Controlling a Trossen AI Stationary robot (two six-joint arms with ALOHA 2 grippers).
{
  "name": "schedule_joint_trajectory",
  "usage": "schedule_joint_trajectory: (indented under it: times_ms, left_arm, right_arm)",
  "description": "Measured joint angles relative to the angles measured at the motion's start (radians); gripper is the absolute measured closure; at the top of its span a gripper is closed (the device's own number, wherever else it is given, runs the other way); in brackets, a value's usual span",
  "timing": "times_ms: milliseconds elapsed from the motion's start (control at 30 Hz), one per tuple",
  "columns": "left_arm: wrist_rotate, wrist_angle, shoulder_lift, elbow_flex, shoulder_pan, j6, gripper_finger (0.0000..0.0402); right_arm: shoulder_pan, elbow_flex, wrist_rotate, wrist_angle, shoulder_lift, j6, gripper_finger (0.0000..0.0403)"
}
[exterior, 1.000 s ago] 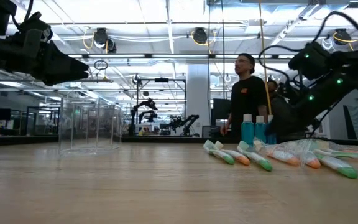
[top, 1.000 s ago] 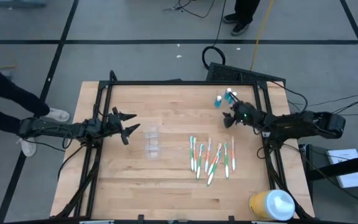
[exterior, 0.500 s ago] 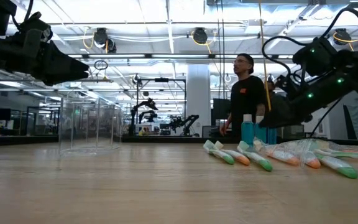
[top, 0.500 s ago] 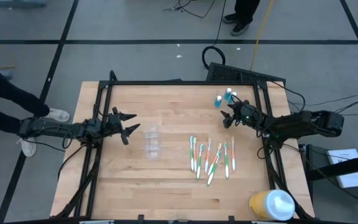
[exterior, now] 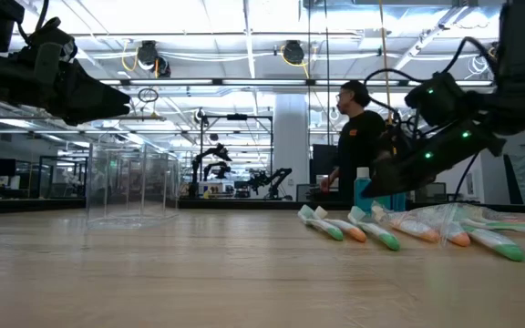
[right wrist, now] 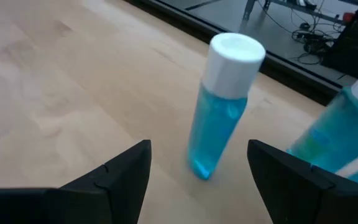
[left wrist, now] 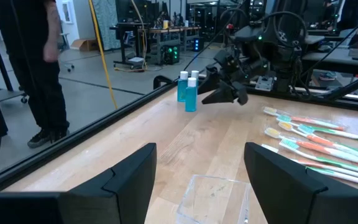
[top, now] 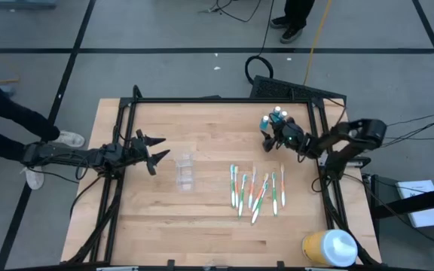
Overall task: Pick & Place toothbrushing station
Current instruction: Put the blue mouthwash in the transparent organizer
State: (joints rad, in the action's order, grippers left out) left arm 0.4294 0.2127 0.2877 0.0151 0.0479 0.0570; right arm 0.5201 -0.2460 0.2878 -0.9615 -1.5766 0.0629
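Note:
A clear plastic cup (top: 184, 172) stands on the wooden table just ahead of my left gripper (top: 157, 158), which hovers open and level at the left side with nothing between its fingers. Several green, orange and white toothbrushes (top: 256, 192) lie flat, side by side, right of centre. Three blue white-capped tubes (top: 266, 122) stand upright on their bases at the far right. My right gripper (top: 270, 139) is open just short of them. In the right wrist view the nearest tube (right wrist: 224, 109) stands ahead of the gap between the fingers (right wrist: 126, 171), untouched, with the other two tubes beside it.
A big yellow container with a white lid (top: 330, 247) sits at the near right corner. A black frame (top: 217, 99) runs along the table's far edge and sides. A person (exterior: 358, 128) stands behind the table, and another person's leg (top: 21, 120) shows at the left.
My right gripper has gone toward the three blue tubes, its wrist rolling a little while the arm behind it folded up. It has stayed open. The tubes, cup and toothbrushes have not moved.

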Motion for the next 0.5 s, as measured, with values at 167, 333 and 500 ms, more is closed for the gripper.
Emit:
schedule_joint_trajectory:
  times_ms: [167,333,500]
  left_arm:
    - [0.000,0.000,0.000,0.000,0.000,0.000,0.0151]
    - [0.000,0.000,0.000,0.000,0.000,0.000,0.0151]
    - [0.000,0.000,0.000,0.000,0.000,0.000,0.0151]
  right_arm:
    - [0.030,-0.045,-0.001,0.001,-0.062,-0.002,0.0145]
    - [0.044,-0.075,-0.017,0.000,-0.097,-0.009,0.0145]
    - [0.050,-0.096,-0.057,-0.004,-0.122,-0.030,0.0146]
